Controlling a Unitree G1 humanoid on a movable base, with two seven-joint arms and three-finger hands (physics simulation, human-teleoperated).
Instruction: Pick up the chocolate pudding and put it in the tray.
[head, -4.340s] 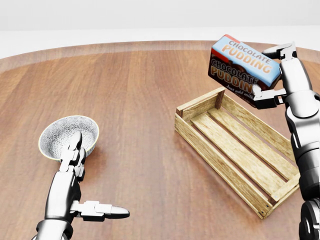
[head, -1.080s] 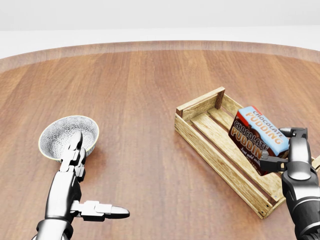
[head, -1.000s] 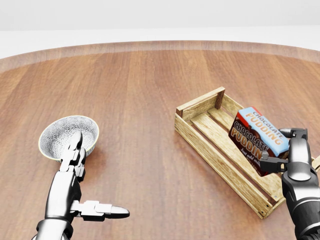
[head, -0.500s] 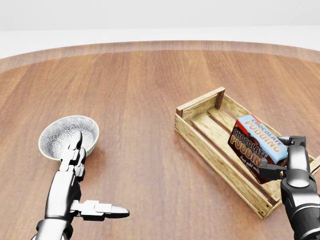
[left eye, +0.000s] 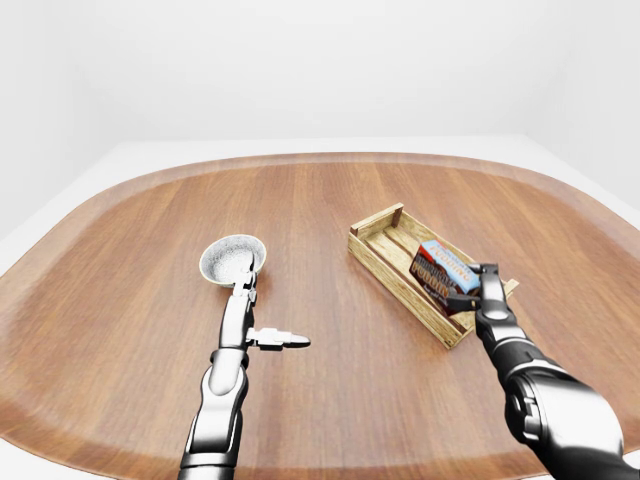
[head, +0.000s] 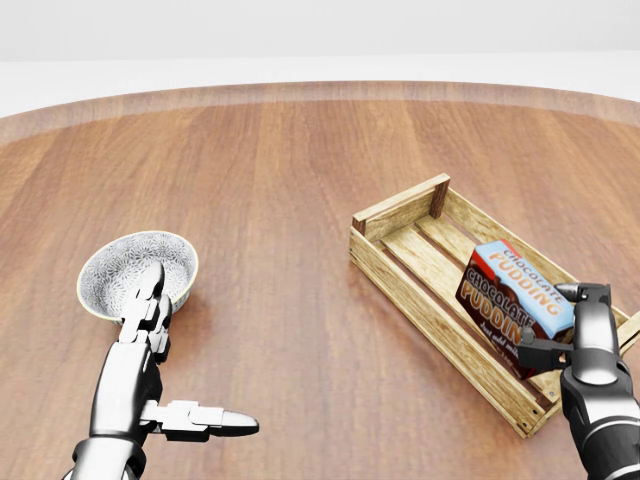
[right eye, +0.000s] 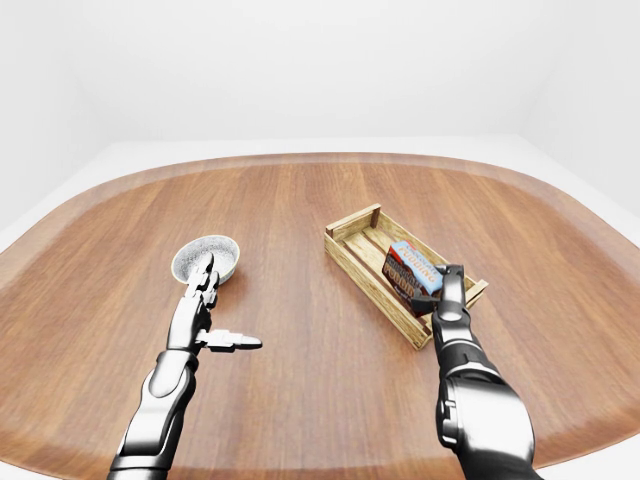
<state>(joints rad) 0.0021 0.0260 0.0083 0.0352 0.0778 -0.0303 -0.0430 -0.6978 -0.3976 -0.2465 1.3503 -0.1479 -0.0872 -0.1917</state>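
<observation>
Right robot hand (head: 560, 325) clenched on pudding box (head: 514, 305), now lowered from above into tray (head: 400, 255), box tilted. Left robot hand (head: 165, 370) unchanged, fingers spread, beside bowl (head: 115, 268) on surface (head: 280, 180).

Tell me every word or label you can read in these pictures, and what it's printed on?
"CHOCOLATE PUDDING": on the light blue top face of the pudding box, which the right robot hand holds inside the wooden tray.
"PUDDING": on the box's dark brown side; a word above it is partly cut off.
Small script under that: too small to read.
The patterned bowl and the table carry no text.
</observation>
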